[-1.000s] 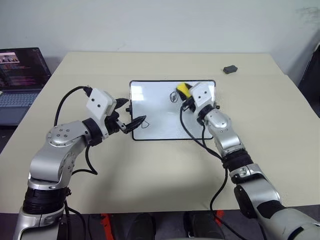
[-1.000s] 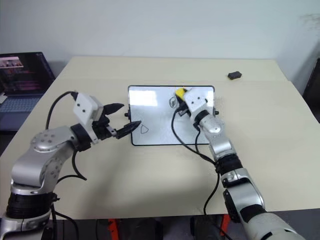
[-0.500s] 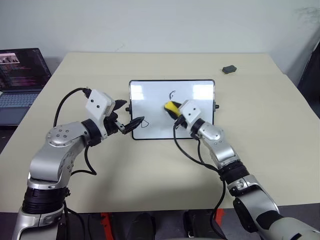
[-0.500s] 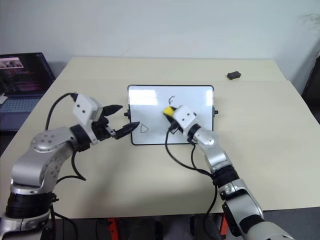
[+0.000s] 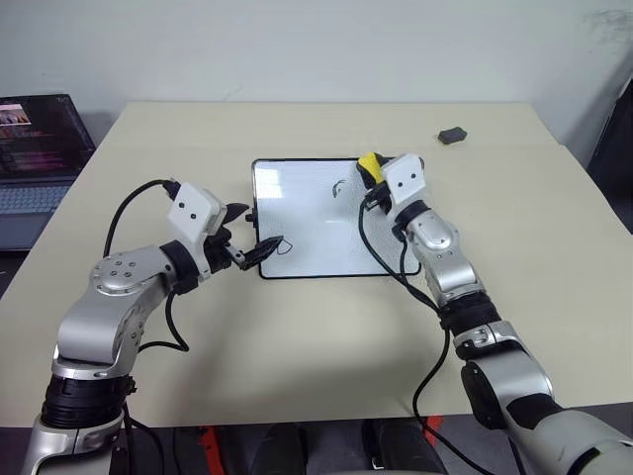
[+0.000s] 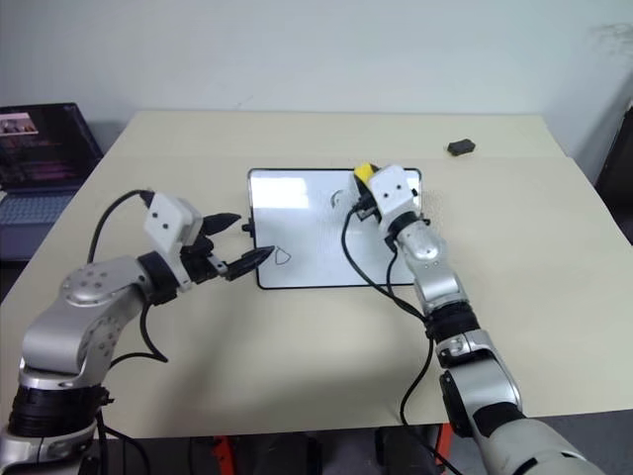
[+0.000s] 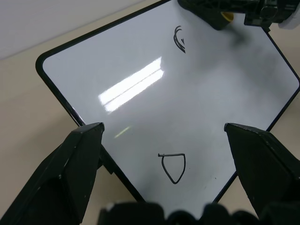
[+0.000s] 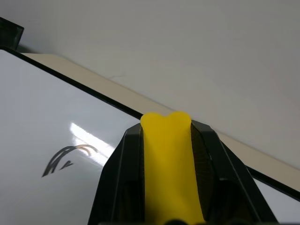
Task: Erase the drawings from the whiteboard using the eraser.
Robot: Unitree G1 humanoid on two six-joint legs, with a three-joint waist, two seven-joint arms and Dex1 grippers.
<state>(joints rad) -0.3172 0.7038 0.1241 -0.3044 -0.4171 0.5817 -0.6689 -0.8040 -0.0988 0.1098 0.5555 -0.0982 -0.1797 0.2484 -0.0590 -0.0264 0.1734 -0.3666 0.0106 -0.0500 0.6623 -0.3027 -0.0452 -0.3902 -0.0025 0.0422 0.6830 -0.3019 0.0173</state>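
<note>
Since half a second ago the right gripper [image 5: 371,178] swings from mid-board up toward the upper right of the whiteboard [image 5: 297,203], clenched on the yellow eraser [image 5: 368,165], and most of the scribbled oval [image 5: 339,186] is wiped, leaving a few strokes. Spread wide, the left gripper [image 5: 249,233] hovers at the board's lower-left edge, likely to steady it, with the triangle [image 5: 286,243] just beside it. Bare worktop [image 5: 316,129] lies beyond the top frame, giving stroke room.
</note>
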